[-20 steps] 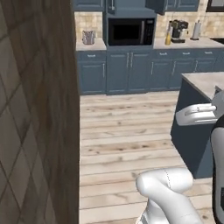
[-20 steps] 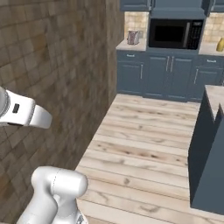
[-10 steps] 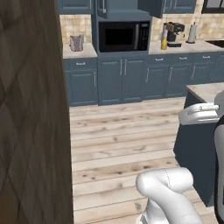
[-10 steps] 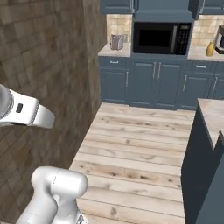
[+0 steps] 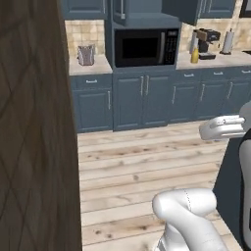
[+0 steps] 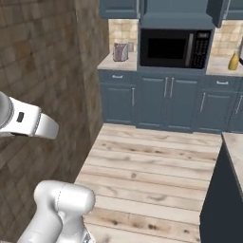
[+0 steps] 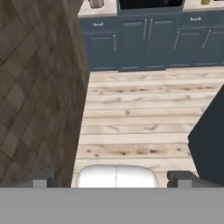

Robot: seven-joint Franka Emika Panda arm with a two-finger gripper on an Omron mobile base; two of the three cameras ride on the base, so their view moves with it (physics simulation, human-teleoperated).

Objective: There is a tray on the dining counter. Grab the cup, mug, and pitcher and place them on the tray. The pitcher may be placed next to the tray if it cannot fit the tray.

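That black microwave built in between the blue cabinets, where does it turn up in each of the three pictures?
Left base view: the black microwave sits top centre, above the blue lower cabinets.
Right base view: upper right of centre.
Hand view: just its bottom edge, at the very top, right of centre.
Shared landmark: the small metallic grey container on the counter left of the microwave.

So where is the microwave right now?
The microwave sits built into the far blue cabinets, right of the grey canister in the left base view.

One microwave [image 5: 145,47], one toaster [image 6: 120,51].
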